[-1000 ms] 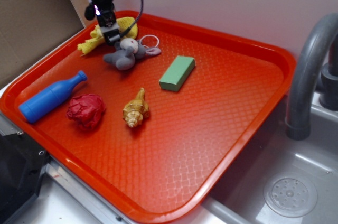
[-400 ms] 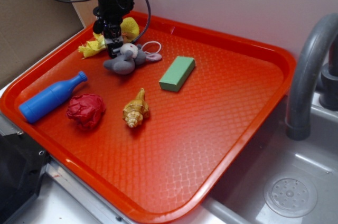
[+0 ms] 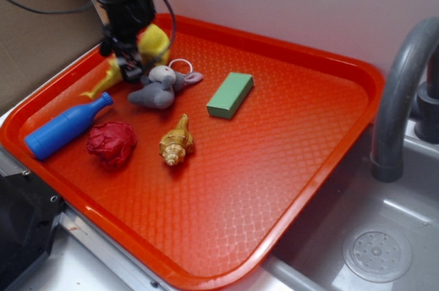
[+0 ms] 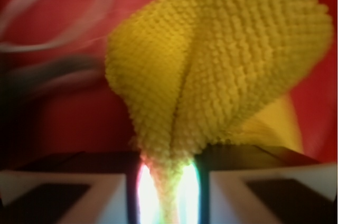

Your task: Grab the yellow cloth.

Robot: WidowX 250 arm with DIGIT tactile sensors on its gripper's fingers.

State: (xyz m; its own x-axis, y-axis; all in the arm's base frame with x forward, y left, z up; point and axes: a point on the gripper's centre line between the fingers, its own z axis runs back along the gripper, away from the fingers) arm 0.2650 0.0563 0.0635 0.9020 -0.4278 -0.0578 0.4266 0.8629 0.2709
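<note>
Gripper [image 3: 127, 66] clamped on yellow cloth [image 4: 222, 71], pinched fold between fingers [image 4: 63, 192] in wrist view. Cloth at approx 10 o'clock of red tray [image 3: 309, 167], just beside grey plush mouse [image 3: 156, 88]. No readable txt or labels anywhere.

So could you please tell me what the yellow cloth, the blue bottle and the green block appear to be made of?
The yellow cloth looks like soft knobbly fabric, probably microfibre or terry: the wrist view shows rows of tiny bumps and a pinched fold between the gripper fingers. The blue bottle seems smooth matte plastic, evenly coloured. The green block has flat faces and dull finish; wood, foam or plastic, hard to say.
</note>
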